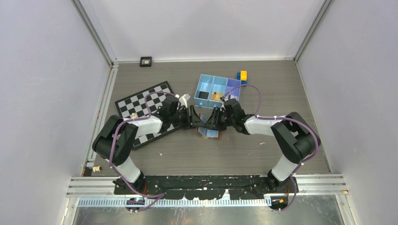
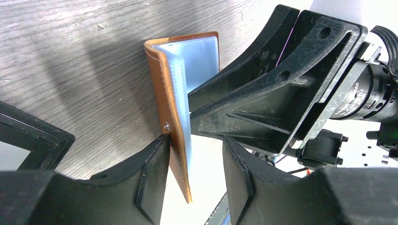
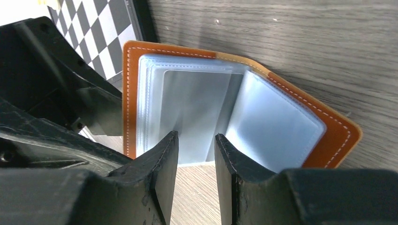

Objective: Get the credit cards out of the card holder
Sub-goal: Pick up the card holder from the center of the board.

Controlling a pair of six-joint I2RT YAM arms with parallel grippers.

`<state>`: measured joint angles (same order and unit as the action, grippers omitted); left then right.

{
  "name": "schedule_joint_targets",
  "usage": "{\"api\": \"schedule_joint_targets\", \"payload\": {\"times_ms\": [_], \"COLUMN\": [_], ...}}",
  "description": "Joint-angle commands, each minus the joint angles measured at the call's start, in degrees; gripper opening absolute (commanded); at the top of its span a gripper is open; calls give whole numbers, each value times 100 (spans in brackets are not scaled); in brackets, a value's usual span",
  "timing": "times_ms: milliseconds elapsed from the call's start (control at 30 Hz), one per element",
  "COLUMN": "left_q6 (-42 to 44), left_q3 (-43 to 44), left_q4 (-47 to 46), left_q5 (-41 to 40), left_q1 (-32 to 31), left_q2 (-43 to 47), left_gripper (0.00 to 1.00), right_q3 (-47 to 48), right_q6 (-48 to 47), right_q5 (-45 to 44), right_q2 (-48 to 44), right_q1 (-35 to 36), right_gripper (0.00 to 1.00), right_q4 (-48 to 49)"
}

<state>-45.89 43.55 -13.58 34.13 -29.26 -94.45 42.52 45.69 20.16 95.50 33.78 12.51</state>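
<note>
The brown card holder (image 1: pixel 209 133) stands open on the table between my two grippers. In the left wrist view its brown cover (image 2: pixel 164 93) stands on edge between my left gripper's (image 2: pixel 195 145) parted fingers, against the left finger (image 2: pixel 150 173) and apart from the other. In the right wrist view the holder (image 3: pixel 131 93) shows several clear sleeves (image 3: pixel 272 122); a grey sheet (image 3: pixel 197 108) sits in the middle one, card or sleeve I cannot tell. My right gripper (image 3: pixel 196 138) is open, its tips at that sleeve's lower edge. No card is clearly out.
The blue three-compartment tray (image 1: pixel 219 78) stands just behind the holder, with a dark flat thing (image 1: pixel 202 95) in its left compartment. A yellow-and-blue block (image 1: pixel 242 76) lies right of it. A chessboard (image 1: pixel 141 101) lies under my left arm. White walls enclose the table.
</note>
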Motion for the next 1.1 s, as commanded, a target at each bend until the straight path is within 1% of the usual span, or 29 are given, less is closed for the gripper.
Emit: {"api": "schedule_joint_targets", "payload": {"times_ms": [0, 67, 200, 400, 467, 600, 733, 800, 867, 1000, 1067], "left_q6": [-97, -125, -212, -315, -324, -333, -355, -376, -413, -517, -555], "left_q3": [-95, -101, -109, -162, -163, -171, -180, -180, -176, -180, -191], "left_q4": [-518, -576, -698, -830, -823, -804, -804, -804, -805, -882, -937], "left_q5": [294, 316, 384, 426, 420, 404, 392, 393, 404, 474, 512], "left_q1": [16, 16, 30, 77, 78, 94, 122, 130, 146, 199, 218], "left_q2": [279, 272, 220, 198, 193, 199, 187, 150, 99, -2, -38], "left_gripper": [47, 47, 39, 31, 30, 33, 32, 28, 22, 14, 12], "right_q3": [7, 1, -71, -154, -171, -259, -430, -465, -510, -612, -653], "right_q6": [93, 119, 225, 355, 376, 483, 739, 859, 951, 1108, 1164], "right_q5": [180, 204, 231, 288, 270, 246, 422, 539, 596, 631, 649], "right_q2": [-103, -79, -83, -96, -107, -171, -168, -125, -91, -85, -93], "right_q1": [32, 32, 34, 21, 19, -12, -124, -143, -169, -267, -305], "right_gripper": [39, 40, 45, 59, 63, 64, 67, 69, 72, 73, 74], "right_q4": [434, 485, 669, 865, 894, 999, 1407, 1610, 1782, 2015, 2076]}}
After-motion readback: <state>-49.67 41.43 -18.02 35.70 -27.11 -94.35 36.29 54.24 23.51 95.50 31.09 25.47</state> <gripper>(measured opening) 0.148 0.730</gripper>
